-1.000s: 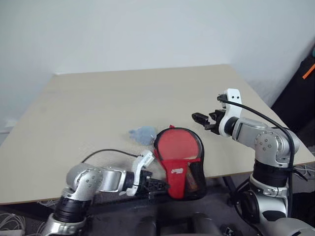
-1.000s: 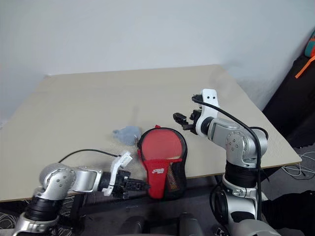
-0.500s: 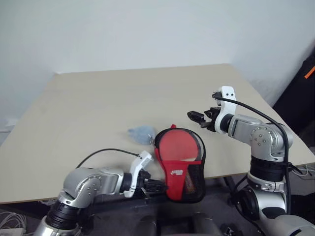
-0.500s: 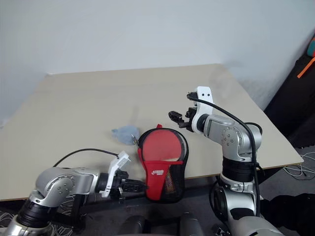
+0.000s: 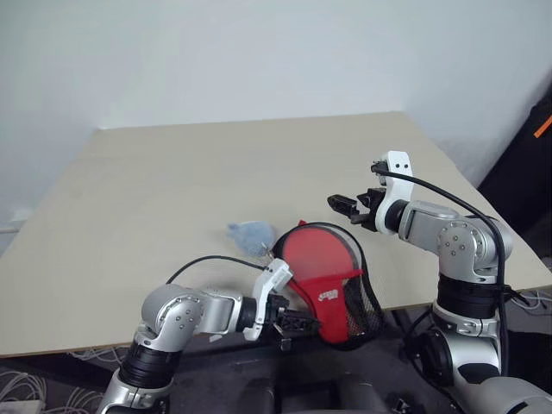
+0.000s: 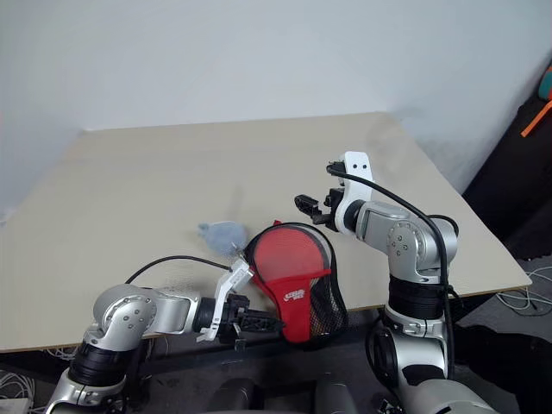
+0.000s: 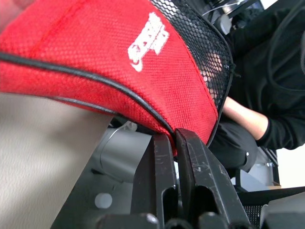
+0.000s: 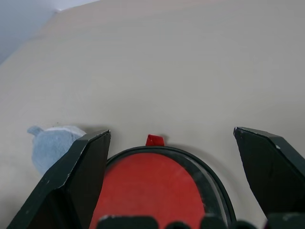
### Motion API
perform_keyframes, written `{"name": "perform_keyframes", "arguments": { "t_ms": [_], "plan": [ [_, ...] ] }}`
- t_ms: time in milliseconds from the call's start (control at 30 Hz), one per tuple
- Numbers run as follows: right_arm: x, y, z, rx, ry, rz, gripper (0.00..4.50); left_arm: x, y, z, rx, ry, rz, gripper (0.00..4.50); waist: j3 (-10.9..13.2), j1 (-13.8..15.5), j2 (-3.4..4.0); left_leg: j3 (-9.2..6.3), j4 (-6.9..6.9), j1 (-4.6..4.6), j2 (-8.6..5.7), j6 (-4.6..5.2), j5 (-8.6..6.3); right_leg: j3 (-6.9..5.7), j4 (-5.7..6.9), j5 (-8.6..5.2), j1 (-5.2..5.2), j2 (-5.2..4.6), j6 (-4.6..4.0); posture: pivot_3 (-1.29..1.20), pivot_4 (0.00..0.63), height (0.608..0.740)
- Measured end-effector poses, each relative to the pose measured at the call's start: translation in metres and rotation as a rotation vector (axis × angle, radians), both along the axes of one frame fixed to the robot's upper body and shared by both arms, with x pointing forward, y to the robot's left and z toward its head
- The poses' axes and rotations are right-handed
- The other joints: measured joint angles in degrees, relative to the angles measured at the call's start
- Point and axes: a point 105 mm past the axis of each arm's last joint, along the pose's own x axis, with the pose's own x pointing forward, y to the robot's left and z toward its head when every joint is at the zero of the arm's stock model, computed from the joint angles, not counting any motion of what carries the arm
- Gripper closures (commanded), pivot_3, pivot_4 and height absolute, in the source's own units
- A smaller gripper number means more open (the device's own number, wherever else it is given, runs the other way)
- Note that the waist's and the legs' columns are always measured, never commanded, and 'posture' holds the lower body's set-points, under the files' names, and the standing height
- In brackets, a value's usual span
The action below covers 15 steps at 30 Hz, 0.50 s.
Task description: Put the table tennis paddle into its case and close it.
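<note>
At the near edge of the tabletop (image 5: 129,198), the left arm lies low and bent, its forearm reaching rightward along the edge. Its left pincer (image 5: 297,324) is pressed together on the red lower hem of the case (image 5: 332,297), pinching the fabric between its fingers (image 7: 159,162). The case hangs half over the near edge, tilted, with its handle end and black mesh off the tabletop and its round end resting on the surface. The paddle (image 5: 315,254) sits inside the case, its red blade showing at the round end; the handle cannot be made out. In the left wrist view, a person's hand shows behind the mesh.

Just left of the case's far end lies a small blue-grey lump (image 5: 250,234), close beside it.

Farther back and to the right, the right arm is raised with its elbow bent, forearm angled left. Its right pincer (image 5: 352,207) is spread wide and hovers above the far rim of the case, apart from it, holding nothing.
</note>
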Motion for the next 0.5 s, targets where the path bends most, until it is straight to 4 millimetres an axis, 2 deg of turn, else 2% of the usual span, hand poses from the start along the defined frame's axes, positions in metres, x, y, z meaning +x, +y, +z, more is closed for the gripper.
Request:
{"name": "perform_keyframes", "arguments": {
  "t_ms": [467,500],
  "plan": [
    [0.0003,-0.0005,0.0002,0.008,0.001,-0.010,0.00,0.0008,-0.0027,-0.0057,0.005,0.029,0.061,4.48,0.0,0.0,0.00,-0.02,0.00,0.01,0.00,0.00,0.00,-0.01,0.00,0.00,0.00,0.00,-0.01,0.00,0.000,0.740],
    [0.0003,-0.0005,0.0002,0.008,0.001,-0.010,0.00,0.0009,-0.0028,-0.0058,0.005,0.030,0.063,4.27,0.0,0.0,0.00,-0.02,0.00,0.01,0.00,0.00,0.00,-0.01,0.00,0.00,0.00,0.00,-0.01,0.00,0.000,0.740]
  ]
}}
